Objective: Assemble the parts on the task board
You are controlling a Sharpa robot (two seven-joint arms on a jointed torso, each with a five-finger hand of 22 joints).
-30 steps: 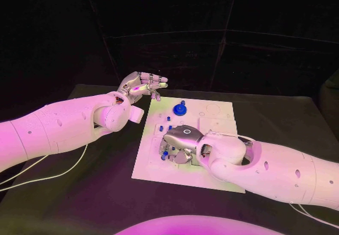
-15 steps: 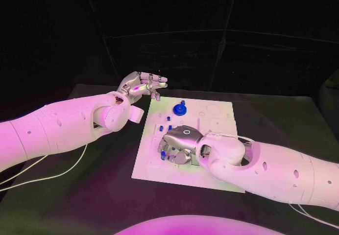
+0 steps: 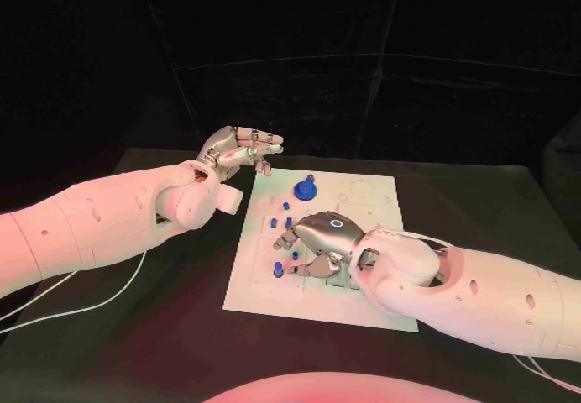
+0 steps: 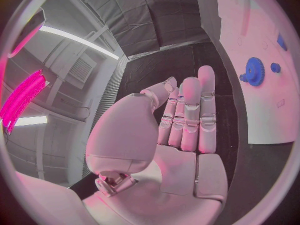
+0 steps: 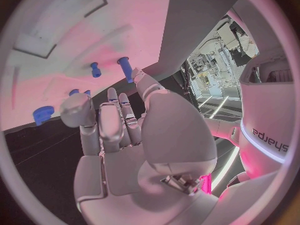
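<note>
**Right hand low over the board's near half, left hand raised off its far-left corner**

The task board (image 3: 363, 290) lies in the middle of the black table (image 3: 145, 336). On its far part stands a blue gear (image 3: 306, 188) with a small knob on top; the left wrist view shows the same gear beside a small blue peg (image 4: 275, 67). Nearer, on the board's left side, several small blue parts (image 3: 274, 223) stand in a loose cluster, and another blue part (image 3: 279, 269) sits at the board's near left, just beside the right hand's fingertips.

The right hand (image 3: 317, 248) hangs low over the board's near-left half, fingers curled downward toward the surface. Whether they pinch a part cannot be told; in the right wrist view the fingers (image 5: 119, 115) point at the board near two upright blue pegs (image 5: 95, 69).

The left hand (image 3: 238, 147) is held above the table off the board's far-left corner, palm facing sideways, holding nothing, its fingers (image 4: 190, 115) straight and pressed side by side.

Compared with a second ago, the right hand has shifted slightly to the right and farther along the board, uncovering the near-left part. The left hand stays where it was.
</note>
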